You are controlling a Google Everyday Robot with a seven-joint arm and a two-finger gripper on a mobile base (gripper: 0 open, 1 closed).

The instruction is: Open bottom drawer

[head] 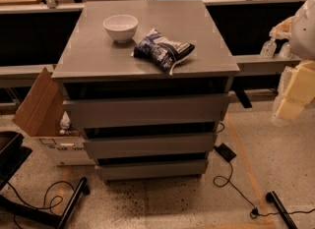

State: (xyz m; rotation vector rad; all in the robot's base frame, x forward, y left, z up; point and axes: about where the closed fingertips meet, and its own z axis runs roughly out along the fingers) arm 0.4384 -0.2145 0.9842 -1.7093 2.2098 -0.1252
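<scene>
The end effector (290, 100) hangs at the right edge of the view, beside the grey cabinet (147, 51) and well apart from it, well higher than the top drawer. It is fully open. It holds nothing that can be seen.

The bottom drawer (152, 169) is the lowest of 3 fronts, just above the floor, and it looks shut, so the pull seems not yet begun.

The front is flat with no handle. The only likely purchase is the dark gap along its upper edge, right under the middle drawer (150, 146). A reach set slightly high would probably catch that drawer instead. A slipping hold could also drag the whole cabinet forward, which would disturb the white bowl (120, 27) and the blue snack bag (163, 50) lying on top.

A black power adapter (225, 152) and its cable (231, 184) lie on the floor near the cabinet's right front corner, in the likely low approach path. An open cardboard box (47, 120) stands against the left side, and black chair legs (54, 208) sit lower left.
</scene>
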